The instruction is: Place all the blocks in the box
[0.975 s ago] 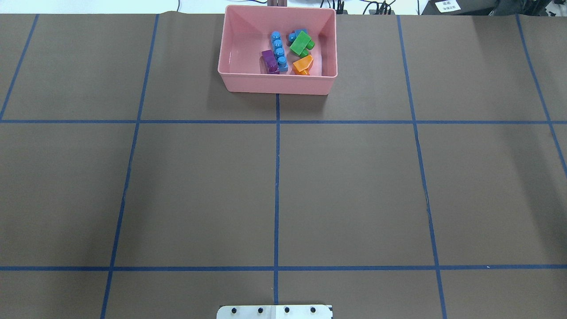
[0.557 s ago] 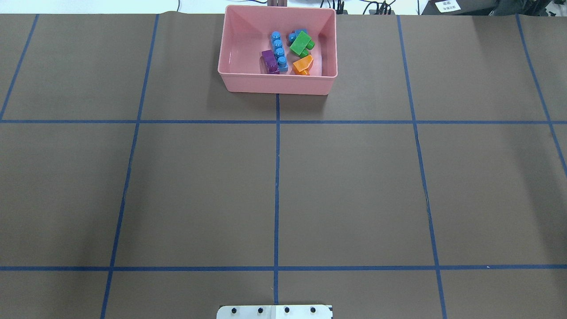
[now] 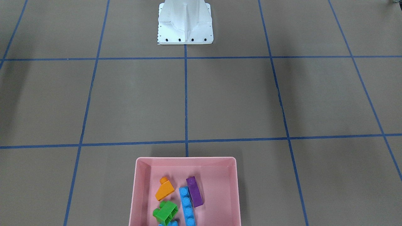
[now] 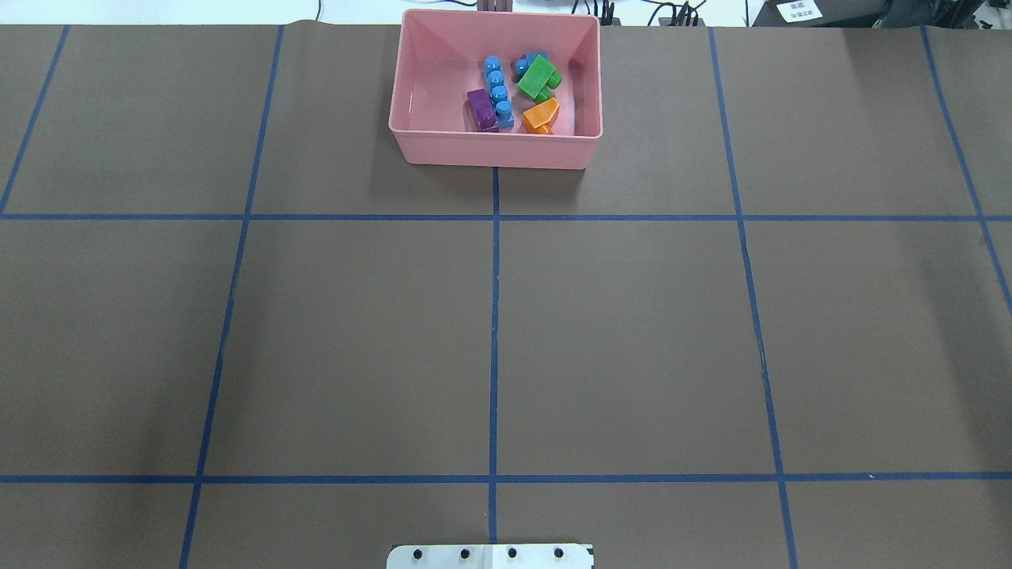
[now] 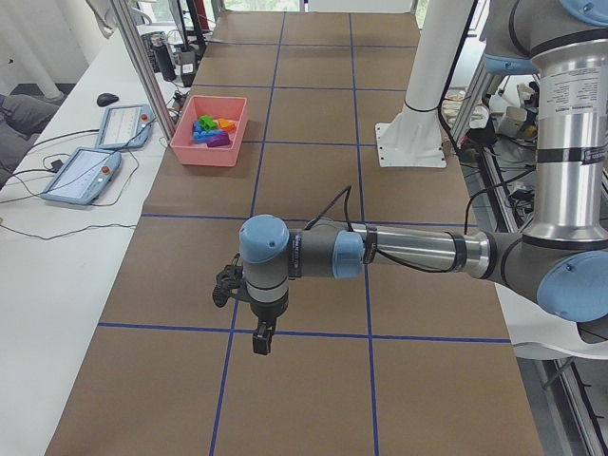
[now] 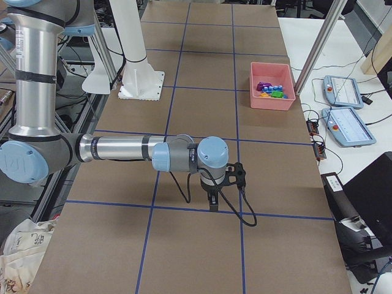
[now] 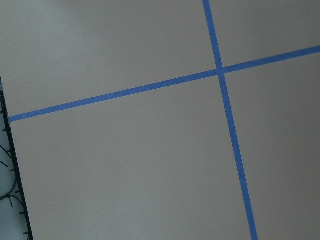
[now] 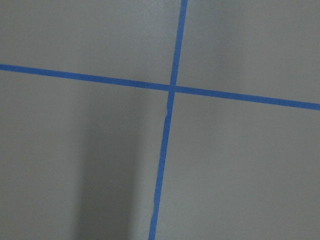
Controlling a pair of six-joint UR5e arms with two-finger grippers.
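The pink box (image 4: 494, 150) stands at the table's far middle edge. Inside it lie the blocks: a purple one (image 4: 481, 109), a long light-blue one (image 4: 498, 91), a green one (image 4: 538, 77), an orange sloped one (image 4: 541, 115) and a small light-blue one (image 4: 525, 63). The front-facing view shows the same box (image 3: 186, 159) with the blocks inside. My left gripper (image 5: 261, 340) and right gripper (image 6: 212, 204) hang over bare table far from the box. They show only in the side views, so I cannot tell if they are open or shut. Both wrist views show tape lines, and the left one also the table's edge and cables beyond it.
The white robot base plate (image 4: 490, 555) sits at the near middle edge. Blue tape lines grid the brown table. Teach pendants (image 5: 81, 174) and cables lie on the white bench beyond the box's side.
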